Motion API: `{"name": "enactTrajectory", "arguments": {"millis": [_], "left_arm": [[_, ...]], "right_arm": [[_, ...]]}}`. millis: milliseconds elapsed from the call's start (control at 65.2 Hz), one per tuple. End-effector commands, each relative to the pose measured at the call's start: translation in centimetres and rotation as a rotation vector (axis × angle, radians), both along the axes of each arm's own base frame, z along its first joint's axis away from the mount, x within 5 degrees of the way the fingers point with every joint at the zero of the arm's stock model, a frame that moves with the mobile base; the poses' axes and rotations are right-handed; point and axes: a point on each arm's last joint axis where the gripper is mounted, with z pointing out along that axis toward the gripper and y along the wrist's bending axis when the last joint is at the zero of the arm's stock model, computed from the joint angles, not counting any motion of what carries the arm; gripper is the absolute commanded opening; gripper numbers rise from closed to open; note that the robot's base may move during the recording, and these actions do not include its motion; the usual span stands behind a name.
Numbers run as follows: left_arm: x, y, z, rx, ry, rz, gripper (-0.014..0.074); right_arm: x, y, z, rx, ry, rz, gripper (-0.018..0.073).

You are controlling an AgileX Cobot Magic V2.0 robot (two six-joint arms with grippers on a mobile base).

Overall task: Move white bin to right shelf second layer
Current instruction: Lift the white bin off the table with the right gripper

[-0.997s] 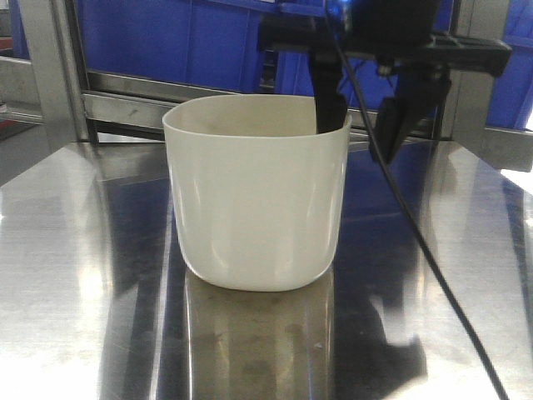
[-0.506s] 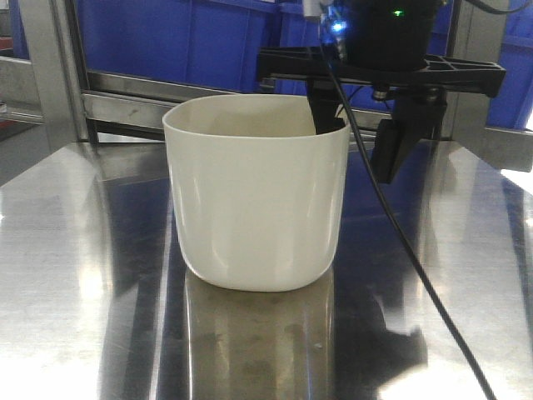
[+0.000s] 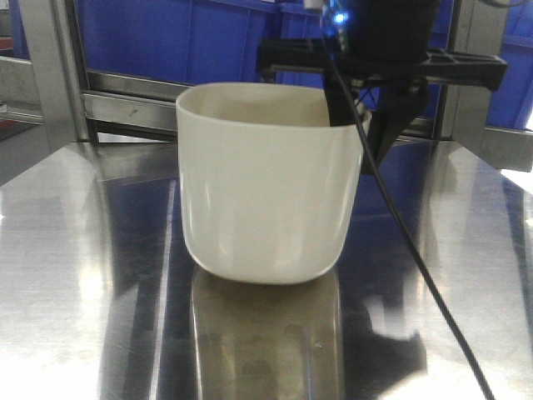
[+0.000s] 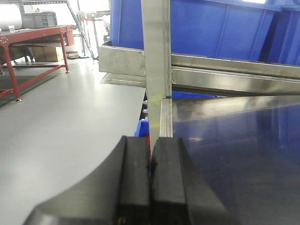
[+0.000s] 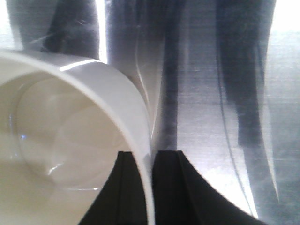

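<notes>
Mirror-bright steel worktop fronting a rack of steel rails loaded with blue crates.

Front view: the white bin is near the middle of the worktop, mouth up and slightly tilted. Whether its base touches the steel cannot be told. The right gripper reaches down over the bin's far right rim, one finger inside and the other outside. A black cable runs from it toward the lower right.

Right wrist view: supplies the detail hidden from the front. The two black fingers are closed to a narrow gap on the bin's thin wall, one pad on the inner face and one on the outer. The bin's glossy interior lies to the left.

Left wrist view: shows the left gripper, which is outside the front view. Its fingers are pressed together with nothing between them, in line with the worktop's edge, facing an upright rack post. Grey floor lies to its left.
</notes>
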Motion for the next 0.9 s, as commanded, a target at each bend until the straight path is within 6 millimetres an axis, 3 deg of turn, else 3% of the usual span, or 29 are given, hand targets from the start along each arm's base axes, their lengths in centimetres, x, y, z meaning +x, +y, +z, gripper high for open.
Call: {"name": "enactTrajectory", "arguments": {"millis": [0, 215, 445, 675, 889], "left_arm": [[0.0, 0.0, -0.4, -0.010, -0.063, 0.004, 0.0085], [0.0, 0.0, -0.4, -0.010, -0.063, 0.004, 0.0085], [0.0, 0.0, -0.4, -0.010, -0.063, 0.004, 0.0085], [0.0, 0.0, -0.4, -0.010, -0.063, 0.004, 0.0085], [0.0, 0.0, -0.4, -0.010, -0.063, 0.004, 0.0085]], "right_arm": [[-0.9, -0.9, 4.4, 0.058, -0.146, 0.031, 0.0050], [-1.6, -3.1, 7.0, -0.010, -0.268, 0.162, 0.0050], [-2.1, -7.4, 7.6, -0.095, -0.364, 0.267, 0.0050], [-4.1, -12.9, 7.4, -0.099, -0.465, 0.138, 0.0050], [-7.6, -17.0, 6.3, -0.105, -0.515, -0.002, 0.0050]]}}
